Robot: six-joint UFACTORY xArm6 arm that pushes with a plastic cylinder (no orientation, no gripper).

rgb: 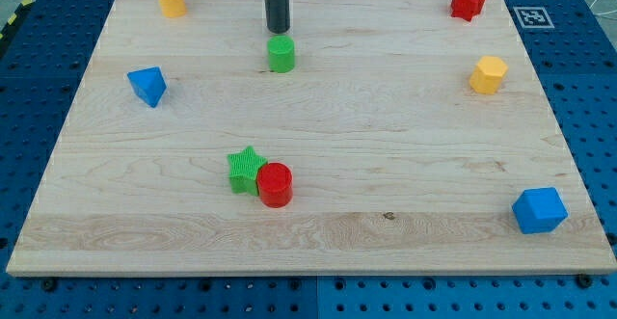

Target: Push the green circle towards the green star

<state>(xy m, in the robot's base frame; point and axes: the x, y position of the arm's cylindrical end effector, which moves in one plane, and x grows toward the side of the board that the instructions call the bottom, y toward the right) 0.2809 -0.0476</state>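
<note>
Blue cube (539, 210) nearest; my tip (278, 29) just above green circle (281, 54); dark rod as end effector.

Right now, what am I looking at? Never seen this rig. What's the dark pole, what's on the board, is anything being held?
There is one picture, from a single camera looking down at a slant on a wooden board lying on a blue perforated table.

The dark pole is the end of a robot arm. It has no gripper, so nothing is held; it only pushes blocks by sliding. My tip sits just above the green circle in the view, close behind it.

The target, the green star, lies lower down, touching a red cylinder on its right.

Other blocks:
- yellow block, top left
- blue triangle, left
- red block, top right
- yellow hexagon, right
- blue block, bottom right
</note>
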